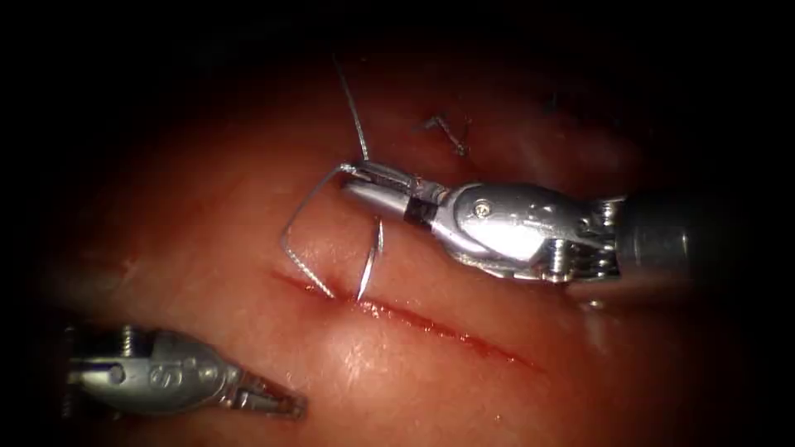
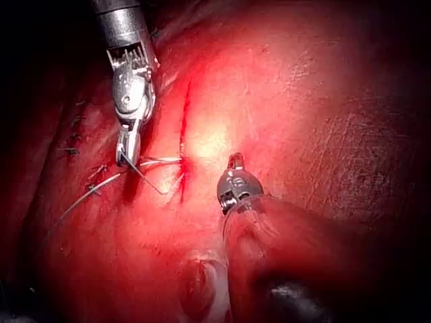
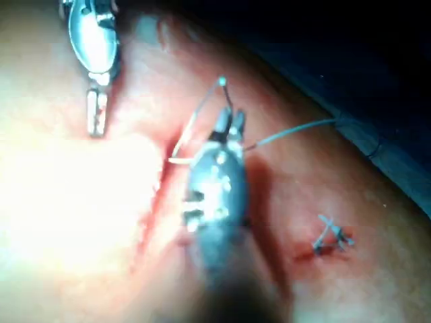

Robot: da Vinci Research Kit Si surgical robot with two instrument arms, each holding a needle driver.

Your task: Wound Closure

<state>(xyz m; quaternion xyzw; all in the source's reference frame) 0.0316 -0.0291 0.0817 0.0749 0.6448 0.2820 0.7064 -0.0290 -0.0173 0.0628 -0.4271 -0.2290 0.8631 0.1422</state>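
Now the right tool [image 1: 358, 178] pinches the needle [image 1: 370, 263] near its tail.
Needle point enters the cut [image 1: 431, 324]; left tool [image 1: 277, 401], jaws pressed together, holds nothing.

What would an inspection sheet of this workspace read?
Surface: tissue; cut open, red fluid along it.
Job's things: needle tip at the cut, whether in the tissue unclear; thread loops from the right jaws to the cut.
Clutter: thread ends beyond the cut.
Grippers: right tool shut on needle, seemingly near its tail; left tool shut, holds nothing.
Cables: nothing seen.
Surroundings: nothing seen.
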